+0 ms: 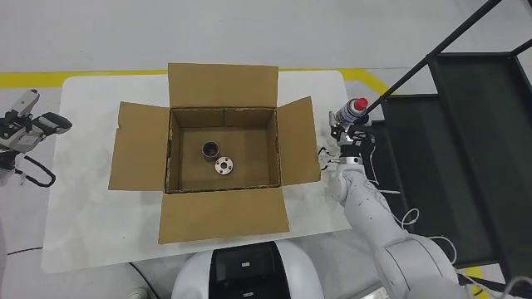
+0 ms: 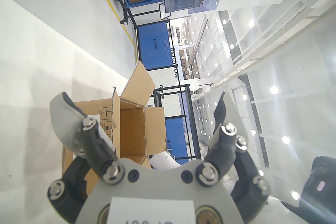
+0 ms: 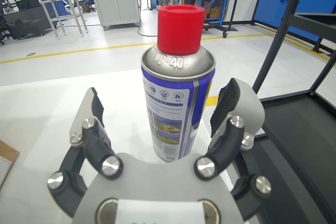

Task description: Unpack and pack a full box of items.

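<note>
The box (image 1: 223, 159) sits at the middle of the table (image 1: 91, 208) with all four flaps folded outward and flat, which leaves its mouth clear for reaching in from above. Two small parts lie on its floor, a dark cylinder (image 1: 210, 148) and, just beside it toward 5 o'clock, a round flanged disc (image 1: 224, 165). The spray can (image 3: 178, 93) stands upright with its red cap (image 3: 180, 29) on top. It is on the table just past the box's 3 o'clock flap, close to the table edge and the black rack (image 1: 449, 166). The right gripper (image 3: 161, 99) is level with the can's body, released, with a jaw on either side. There is a gap between each of its pads (image 3: 223, 104) and the can wall, so the can rests on its own base and is not being held. The left gripper (image 2: 143, 107) hangs off the table's 9 o'clock edge, also spread wide and empty, and points across at the box, well out of the other arm's way. With parts still inside the box, the unpacking looks unfinished.
</note>
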You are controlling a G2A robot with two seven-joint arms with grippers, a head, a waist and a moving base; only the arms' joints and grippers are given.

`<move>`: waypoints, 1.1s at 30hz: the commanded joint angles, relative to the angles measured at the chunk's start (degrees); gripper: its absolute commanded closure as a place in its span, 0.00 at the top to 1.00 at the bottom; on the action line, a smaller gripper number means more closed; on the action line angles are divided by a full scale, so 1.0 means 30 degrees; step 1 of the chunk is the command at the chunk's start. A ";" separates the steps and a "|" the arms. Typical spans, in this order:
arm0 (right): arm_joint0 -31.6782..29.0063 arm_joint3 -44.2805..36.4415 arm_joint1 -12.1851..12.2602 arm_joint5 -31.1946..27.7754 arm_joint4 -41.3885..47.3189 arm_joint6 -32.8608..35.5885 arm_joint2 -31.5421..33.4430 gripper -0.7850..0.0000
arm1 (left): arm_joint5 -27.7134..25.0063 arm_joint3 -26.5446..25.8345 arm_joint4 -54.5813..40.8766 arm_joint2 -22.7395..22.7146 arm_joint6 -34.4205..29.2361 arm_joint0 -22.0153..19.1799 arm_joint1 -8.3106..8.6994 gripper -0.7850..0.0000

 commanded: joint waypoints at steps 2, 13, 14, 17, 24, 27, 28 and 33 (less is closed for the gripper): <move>-0.0932 -0.1766 0.0309 0.0306 -0.0401 0.0201 0.0369 1.00 | 0.0000 0.0000 0.0000 0.0000 0.0000 0.0000 0.0000 1.00; -0.8968 -1.6969 0.1874 -0.0789 -0.2269 0.8327 0.3850 1.00 | 0.0000 0.0000 0.0000 0.0000 0.0000 0.0000 0.0000 1.00; -0.9822 -1.8431 0.1970 -0.0997 -0.2319 0.9327 0.4217 1.00 | 0.0000 0.0000 0.0000 0.0000 0.0000 0.0000 0.0000 1.00; -1.1782 -2.2257 0.2165 -0.1634 -0.1697 1.2191 0.5290 1.00 | 0.0000 0.0000 0.0000 0.0000 0.0000 0.0000 0.0000 1.00; -1.3552 -2.8209 0.2537 -0.3721 -0.0233 1.9150 0.7074 1.00 | 0.0000 0.0000 0.0000 0.0000 0.0000 0.0000 0.0000 1.00; -1.3398 -3.0018 0.2687 -0.4892 0.0276 2.1834 0.7280 1.00 | 0.0000 0.0000 0.0000 0.0000 0.0000 0.0000 0.0000 1.00; -1.3252 -3.0496 0.2729 -0.5347 0.0406 2.2388 0.7222 1.00 | 0.0000 0.0000 0.0000 0.0000 0.0000 0.0000 0.0000 1.00; -1.2343 -3.2364 0.2901 -0.7625 0.0727 2.4856 0.5956 1.00 | 0.0000 0.0000 0.0000 0.0000 0.0000 0.0000 0.0000 1.00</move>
